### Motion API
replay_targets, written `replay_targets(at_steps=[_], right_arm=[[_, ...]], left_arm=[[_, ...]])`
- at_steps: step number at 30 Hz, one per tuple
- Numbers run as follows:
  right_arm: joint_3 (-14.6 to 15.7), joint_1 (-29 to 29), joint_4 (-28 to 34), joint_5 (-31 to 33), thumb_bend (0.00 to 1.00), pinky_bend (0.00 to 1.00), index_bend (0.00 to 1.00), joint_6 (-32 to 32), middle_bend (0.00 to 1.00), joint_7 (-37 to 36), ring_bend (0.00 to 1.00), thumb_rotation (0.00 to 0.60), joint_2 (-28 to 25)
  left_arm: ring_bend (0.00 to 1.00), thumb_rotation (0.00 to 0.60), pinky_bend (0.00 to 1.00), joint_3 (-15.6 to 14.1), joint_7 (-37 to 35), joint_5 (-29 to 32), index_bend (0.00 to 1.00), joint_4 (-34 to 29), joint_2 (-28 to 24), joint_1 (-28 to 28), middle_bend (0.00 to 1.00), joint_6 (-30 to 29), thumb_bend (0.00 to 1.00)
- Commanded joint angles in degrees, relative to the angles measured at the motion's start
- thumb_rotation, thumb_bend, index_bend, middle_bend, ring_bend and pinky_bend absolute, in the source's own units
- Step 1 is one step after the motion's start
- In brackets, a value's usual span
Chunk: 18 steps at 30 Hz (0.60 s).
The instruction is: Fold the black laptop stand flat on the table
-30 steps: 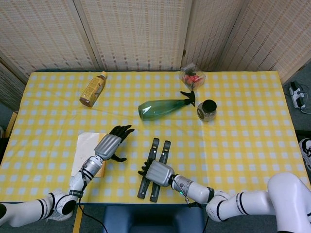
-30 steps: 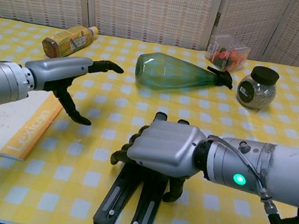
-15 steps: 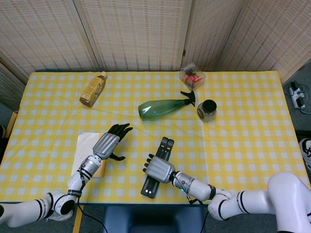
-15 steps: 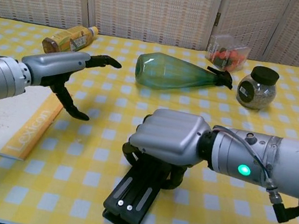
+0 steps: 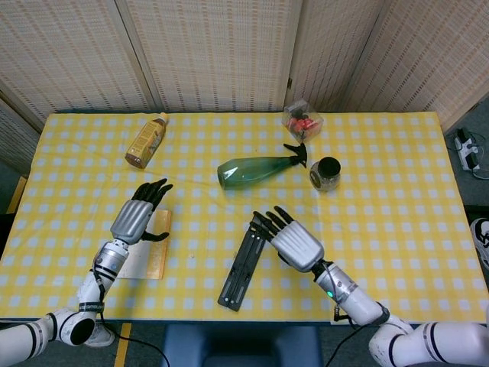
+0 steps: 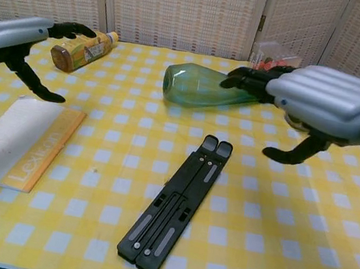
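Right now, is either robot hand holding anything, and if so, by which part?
Nothing is held. The left hand and right hand are both open and lifted, and the black laptop stand lies folded flat on the table, untouched.

stand (image 5: 242,265) folded flat, both hands lifted away

woven screen panels (image 5: 206,53), checkered table (image 5: 397,191)

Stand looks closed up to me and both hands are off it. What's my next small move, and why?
Probably just draw both arms back and stop. The black laptop stand lies flat on the table with its two bars side by side. The right hand and left hand hang open above the cloth, touching nothing, so no further press looks needed.
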State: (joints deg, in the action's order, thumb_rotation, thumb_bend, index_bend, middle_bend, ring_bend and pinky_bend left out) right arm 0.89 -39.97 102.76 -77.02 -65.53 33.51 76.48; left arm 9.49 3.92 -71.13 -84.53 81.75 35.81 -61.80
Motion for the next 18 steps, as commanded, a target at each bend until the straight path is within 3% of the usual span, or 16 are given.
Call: replay_targets(at_steps=[1, 10, 18], right_arm=[[2.1, 7.5, 3.6, -2.1, 0.37, 0.11, 0.00, -8.3, 0.08, -5.9, 0.13, 0.600, -7.0], [5.0, 19.7, 1.2, -3.3, 0.37, 0.11, 0.00, -18.6, 0.05, -20.8, 0.09, 0.600, -15.5], [6.6, 27.7, -3.3, -4.8, 0.37, 0.04, 0.00, -22.9, 0.00, -33.8, 0.04, 0.600, -17.2]], left_arm=[[0.00, 0.600, 0.00, -0.5, 1.7, 0.9, 0.00, -2.1, -3.4, -3.2, 0.00, -3.8, 0.19], [0.00, 0.600, 0.00, -2.8, 1.9, -0.6, 0.01, -4.7, -9.8, -11.8, 0.00, -14.0, 0.20], [0.00, 0.600, 0.00, -5.7, 0.7, -5.5, 0.03, -7.6, -12.3, -20.4, 0.00, -25.7, 0.21]])
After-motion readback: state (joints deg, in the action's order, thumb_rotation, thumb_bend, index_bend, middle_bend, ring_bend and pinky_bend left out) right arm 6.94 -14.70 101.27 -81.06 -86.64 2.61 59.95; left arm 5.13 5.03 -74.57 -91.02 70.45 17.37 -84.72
